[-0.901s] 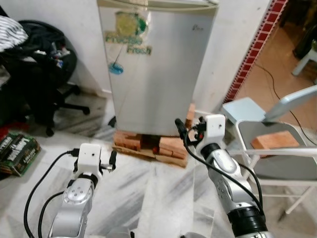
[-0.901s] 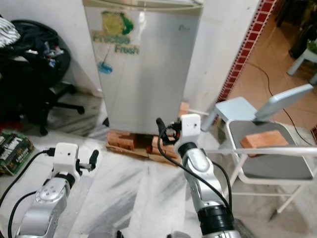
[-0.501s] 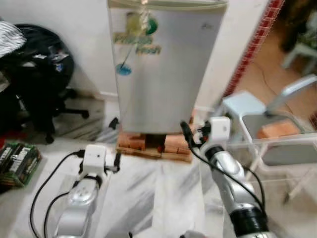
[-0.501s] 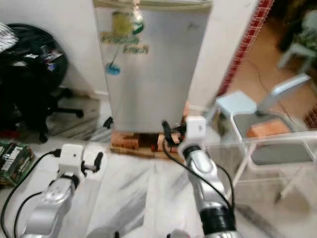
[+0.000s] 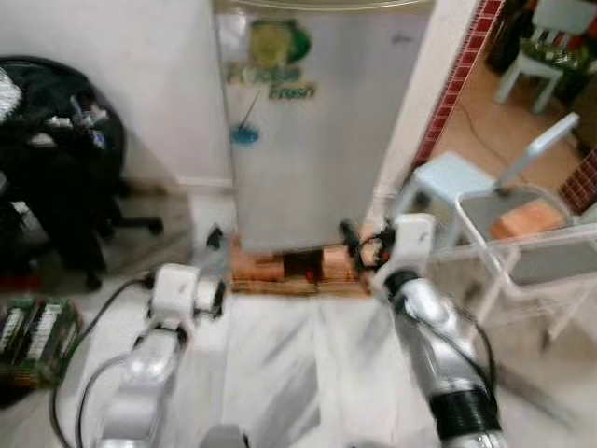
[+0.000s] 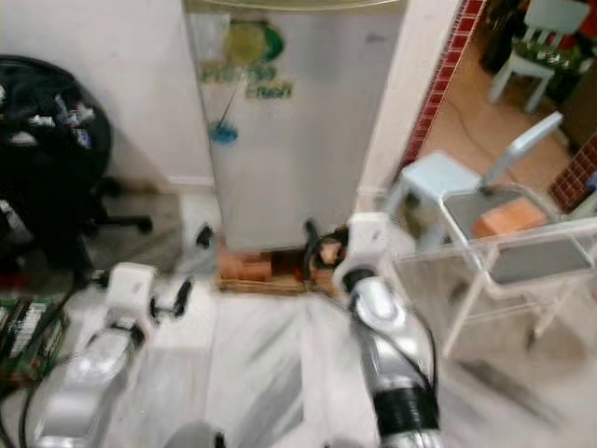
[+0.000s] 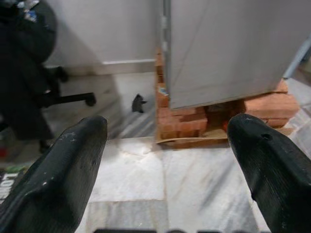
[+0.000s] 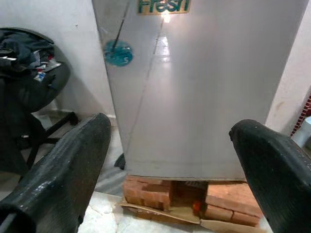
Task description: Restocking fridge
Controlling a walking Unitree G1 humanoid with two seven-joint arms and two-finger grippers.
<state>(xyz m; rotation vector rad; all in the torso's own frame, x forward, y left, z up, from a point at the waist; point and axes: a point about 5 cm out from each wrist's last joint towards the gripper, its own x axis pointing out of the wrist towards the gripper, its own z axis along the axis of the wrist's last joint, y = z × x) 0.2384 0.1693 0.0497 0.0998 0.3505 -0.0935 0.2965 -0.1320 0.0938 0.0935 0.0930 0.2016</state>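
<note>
A small silver fridge (image 5: 317, 140) stands against the wall with its door closed, raised on a stack of red bricks (image 5: 289, 266). A green and yellow sticker reading "Fresh" is on the door. My left gripper (image 5: 215, 299) is low over the marble floor, left of the fridge's base; in the left wrist view its open fingers (image 7: 63, 165) frame the bricks (image 7: 180, 121). My right gripper (image 5: 353, 241) is raised in front of the bricks, open and empty, pointing at the fridge door (image 8: 204, 97).
A black office chair (image 5: 56, 168) piled with clothes stands at the left, with a green box (image 5: 33, 336) on the floor near it. At the right are a light blue stool (image 5: 448, 177), a folding chair carrying a brick (image 5: 527, 219), and a doorway edged in red tiles (image 5: 462, 79).
The whole picture has shifted and blurred, so the camera has moved; the fridge now sits more central. Both arms keep the same raised pose with open fingers.
</note>
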